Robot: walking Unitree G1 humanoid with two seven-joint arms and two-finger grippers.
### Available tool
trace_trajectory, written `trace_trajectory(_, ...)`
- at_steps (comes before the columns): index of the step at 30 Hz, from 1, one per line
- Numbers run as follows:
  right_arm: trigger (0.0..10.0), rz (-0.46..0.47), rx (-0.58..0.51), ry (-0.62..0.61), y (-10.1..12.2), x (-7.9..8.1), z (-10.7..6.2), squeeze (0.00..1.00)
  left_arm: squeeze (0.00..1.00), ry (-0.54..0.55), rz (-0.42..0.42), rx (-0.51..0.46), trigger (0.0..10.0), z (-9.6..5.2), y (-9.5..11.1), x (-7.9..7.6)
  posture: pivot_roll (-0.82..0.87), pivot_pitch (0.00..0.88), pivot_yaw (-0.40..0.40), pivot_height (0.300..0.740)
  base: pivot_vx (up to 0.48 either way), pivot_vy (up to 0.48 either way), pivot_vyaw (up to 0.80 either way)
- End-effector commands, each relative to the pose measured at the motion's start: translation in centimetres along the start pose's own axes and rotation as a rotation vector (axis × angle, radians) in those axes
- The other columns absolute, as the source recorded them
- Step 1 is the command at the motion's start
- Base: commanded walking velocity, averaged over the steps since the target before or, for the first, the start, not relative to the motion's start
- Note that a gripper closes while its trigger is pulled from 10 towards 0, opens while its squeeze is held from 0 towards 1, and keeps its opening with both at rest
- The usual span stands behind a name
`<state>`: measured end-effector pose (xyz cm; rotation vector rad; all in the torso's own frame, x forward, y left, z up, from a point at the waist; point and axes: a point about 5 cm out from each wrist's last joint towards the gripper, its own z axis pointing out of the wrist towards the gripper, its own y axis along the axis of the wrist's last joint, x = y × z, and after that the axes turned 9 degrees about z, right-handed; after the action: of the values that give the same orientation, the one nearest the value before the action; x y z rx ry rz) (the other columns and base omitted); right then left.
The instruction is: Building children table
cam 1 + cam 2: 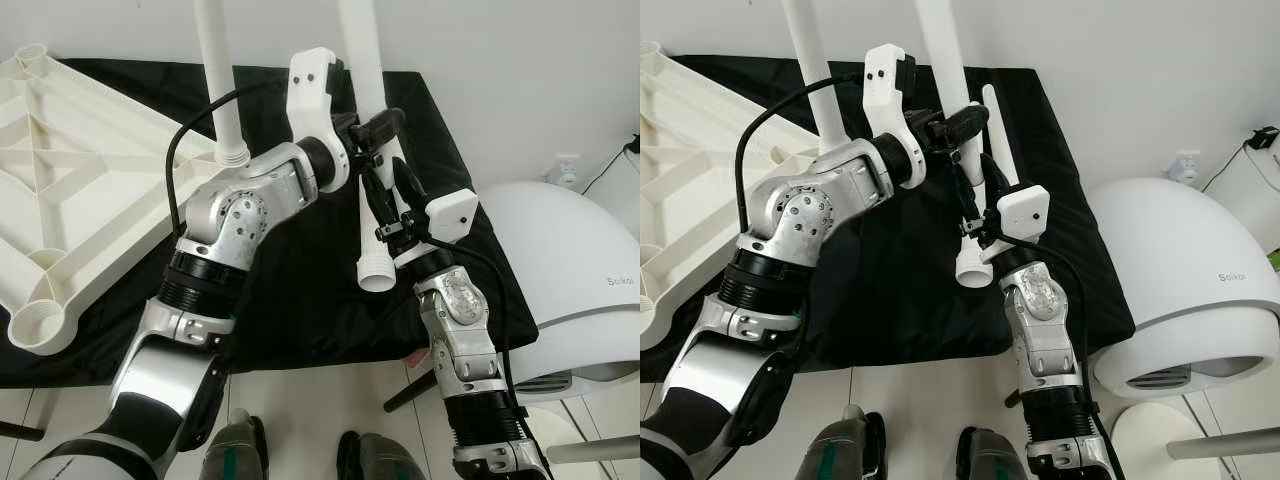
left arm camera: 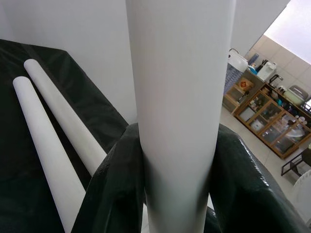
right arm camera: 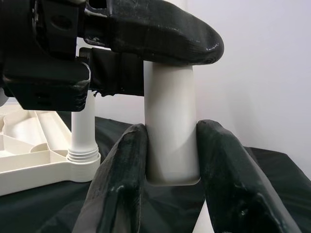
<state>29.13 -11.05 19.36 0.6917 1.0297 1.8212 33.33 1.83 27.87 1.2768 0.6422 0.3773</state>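
The white table top [image 1: 60, 200] lies upside down on the left, with one white leg [image 1: 225, 100] standing upright in its corner socket. Both grippers hold a second white leg [image 1: 365, 80] upright over the black cloth. My left gripper [image 1: 375, 128] is shut on it higher up. My right gripper [image 1: 385, 215] is shut on it near its plain lower end [image 1: 377, 270]. In the right wrist view the leg [image 3: 170, 136] sits between the fingers [image 3: 121, 179]. Two more legs [image 2: 48, 145] lie on the cloth.
A black cloth [image 1: 300, 300] covers the low work surface against the white wall. A white domed appliance [image 1: 570, 280] stands close on the right. My feet [image 1: 370, 460] are at the cloth's near edge. Shelves [image 2: 272, 126] stand far off.
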Motion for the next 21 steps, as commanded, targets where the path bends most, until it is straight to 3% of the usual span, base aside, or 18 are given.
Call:
trace_trajectory(1, 10.0, 0.0, -0.013, -0.001, 0.3, 0.0, -0.1, 0.0, 0.0, -0.208, 0.013, -0.024, 0.0, 0.2, 0.3, -1.4, 0.02, 0.092, 0.007, 0.74, 0.0, 0.0, 0.0)
trace_trajectory(5, 10.0, 0.004, -0.008, -0.004, 0.2, 0.0, -0.1, 0.0, 0.0, -0.225, 0.012, -0.032, 0.0, 0.1, 0.3, -1.5, 0.02, 0.094, 0.003, 0.74, 0.0, 0.0, 0.0)
trace_trajectory(6, 10.0, 0.016, -0.004, -0.003, 0.2, 0.0, -0.1, 0.11, 0.0, -0.242, 0.034, -0.032, 5.3, 0.0, 0.2, -1.7, 0.02, 0.095, 0.003, 0.74, 0.0, 0.0, 0.0)
trace_trajectory(7, 10.0, 0.024, -0.002, -0.003, 0.1, 0.0, -0.1, 0.11, 0.0, -0.254, 0.049, -0.032, 5.3, 0.0, 0.2, -1.9, 0.02, 0.095, 0.002, 0.74, 0.0, 0.0, 0.0)
trace_trajectory(8, 10.0, 0.029, -0.001, -0.003, 0.1, 0.0, -0.1, 1.0, 0.0, -0.261, 0.06, -0.031, 10.0, -0.1, 0.2, -2.0, 0.02, 0.095, 0.002, 0.74, 0.0, 0.0, 0.0)
trace_trajectory(21, 10.0, 0.094, -0.005, 0.011, 0.6, -0.2, 0.1, 1.0, 0.0, -0.166, 0.116, 0.029, 10.0, -0.7, -1.3, -0.4, 0.02, 0.092, -0.007, 0.74, 0.0, 0.0, 0.0)
